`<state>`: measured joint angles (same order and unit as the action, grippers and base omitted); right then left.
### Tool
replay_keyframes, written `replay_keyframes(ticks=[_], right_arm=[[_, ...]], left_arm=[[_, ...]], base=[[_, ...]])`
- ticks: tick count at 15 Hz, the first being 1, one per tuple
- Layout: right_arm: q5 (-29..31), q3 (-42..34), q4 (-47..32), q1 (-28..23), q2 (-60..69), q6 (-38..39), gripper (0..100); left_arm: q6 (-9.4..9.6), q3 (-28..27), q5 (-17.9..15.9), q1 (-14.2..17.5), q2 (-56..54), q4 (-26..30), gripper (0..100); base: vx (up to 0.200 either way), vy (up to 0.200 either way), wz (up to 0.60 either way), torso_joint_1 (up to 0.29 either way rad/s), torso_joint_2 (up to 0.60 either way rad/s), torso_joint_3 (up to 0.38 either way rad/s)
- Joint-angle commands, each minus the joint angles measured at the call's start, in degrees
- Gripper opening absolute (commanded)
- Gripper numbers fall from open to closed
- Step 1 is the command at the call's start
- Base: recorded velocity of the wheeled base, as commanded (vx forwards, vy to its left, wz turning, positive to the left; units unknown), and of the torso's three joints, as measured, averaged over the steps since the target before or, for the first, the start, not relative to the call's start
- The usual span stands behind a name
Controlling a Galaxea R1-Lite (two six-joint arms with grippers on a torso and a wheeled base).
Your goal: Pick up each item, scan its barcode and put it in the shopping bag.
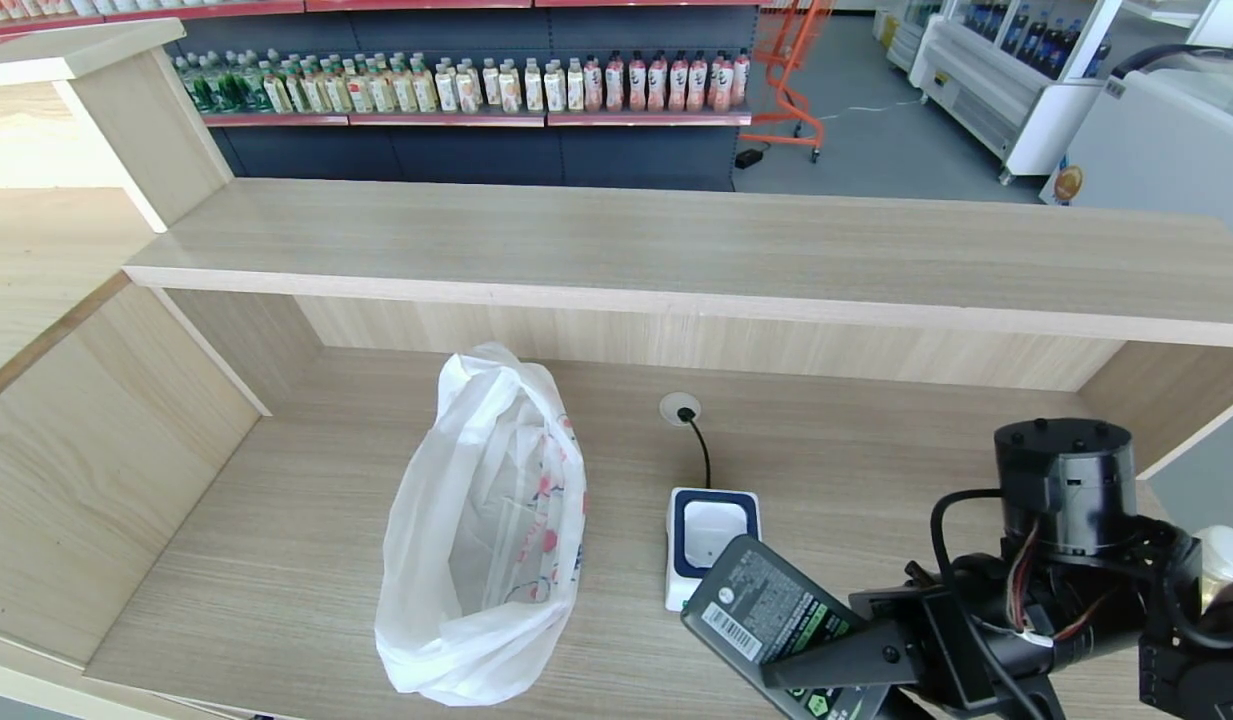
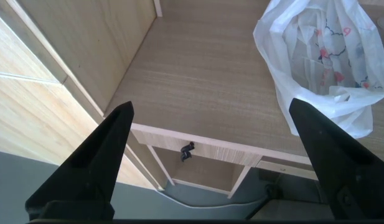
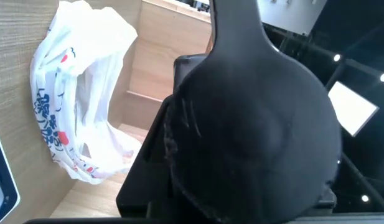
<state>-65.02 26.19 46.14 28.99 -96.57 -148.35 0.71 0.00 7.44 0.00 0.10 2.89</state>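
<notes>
A white plastic shopping bag (image 1: pixel 486 530) stands open on the wooden counter, left of the white and blue barcode scanner (image 1: pixel 711 530). My right gripper (image 1: pixel 844 655) is shut on a dark grey packet (image 1: pixel 766 605), held tilted just above the scanner's near right corner, its white barcode label (image 1: pixel 731 630) facing up. In the right wrist view the packet (image 3: pixel 260 124) blocks most of the sight, with the bag (image 3: pixel 79 99) beyond it. My left gripper (image 2: pixel 211 112) is open with nothing in it, above and in front of the counter's front edge, with the bag (image 2: pixel 325 56) farther off.
A black cable runs from the scanner to a grommet (image 1: pixel 680 408) in the counter. A raised wooden ledge (image 1: pixel 676 250) closes the back and a side wall (image 1: pixel 96 450) closes the left. Bare counter lies left of the bag. Bottle shelves (image 1: pixel 456 85) stand behind.
</notes>
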Motion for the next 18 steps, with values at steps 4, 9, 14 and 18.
replay_keyframes(ticks=[4,9,14,18], right_arm=[[-0.01,0.8,0.0,0.01,-0.63,-0.01,0],[-0.01,0.97,0.88,0.01,-0.63,0.08,0],[-0.01,1.24,0.88,0.01,-0.55,0.16,0],[0.07,1.32,1.85,0.37,-0.63,0.16,0]], left_arm=[[0.0,0.0,0.03,0.0,-0.01,0.01,100],[0.0,0.0,0.03,0.0,-0.01,0.01,100],[0.0,0.0,0.03,0.0,-0.01,0.01,100],[0.0,0.0,0.03,0.0,-0.01,0.01,100]], base=[[0.0,0.0,0.0,0.0,0.0,0.0],[0.0,0.0,0.0,0.0,0.0,0.0],[0.0,0.0,0.0,0.0,0.0,0.0],[0.0,0.0,0.0,0.0,0.0,0.0]])
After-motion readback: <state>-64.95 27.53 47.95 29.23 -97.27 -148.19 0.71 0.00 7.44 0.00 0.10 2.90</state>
